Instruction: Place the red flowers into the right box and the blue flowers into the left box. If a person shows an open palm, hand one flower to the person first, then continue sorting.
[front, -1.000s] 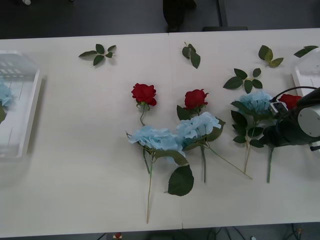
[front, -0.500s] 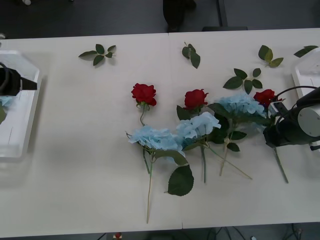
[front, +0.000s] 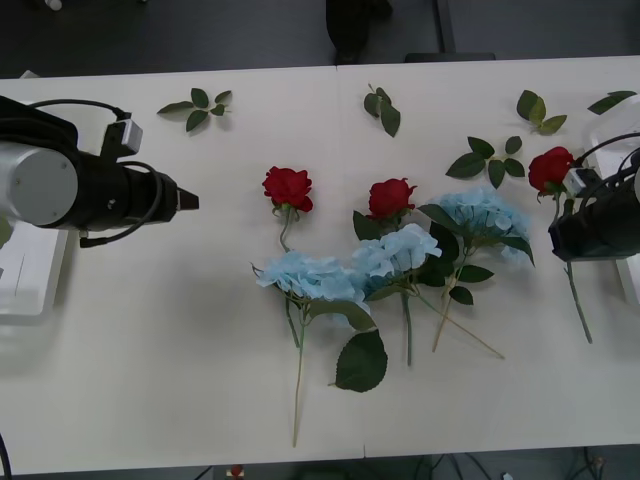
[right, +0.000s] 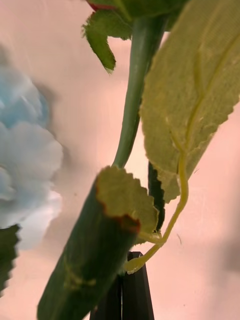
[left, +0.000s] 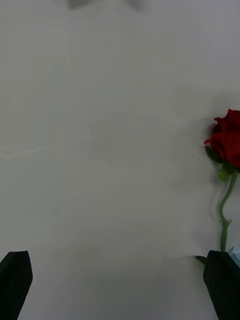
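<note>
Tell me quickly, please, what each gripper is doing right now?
Left gripper: open, empty, over the table left of the flowers.
Right gripper: shut on a red rose, holding its stem.

Loose leaf sprigs (front: 197, 107) dot the white table (front: 160, 330).

Two deep red roses (front: 288, 187) with green stems lie on the off-white table (front: 180, 330); the pale blue hydrangeas (front: 312, 277) carry dark green leaves. The box (front: 30, 275) at the left is white. The left gripper (front: 186, 200) has black fingers.
</note>
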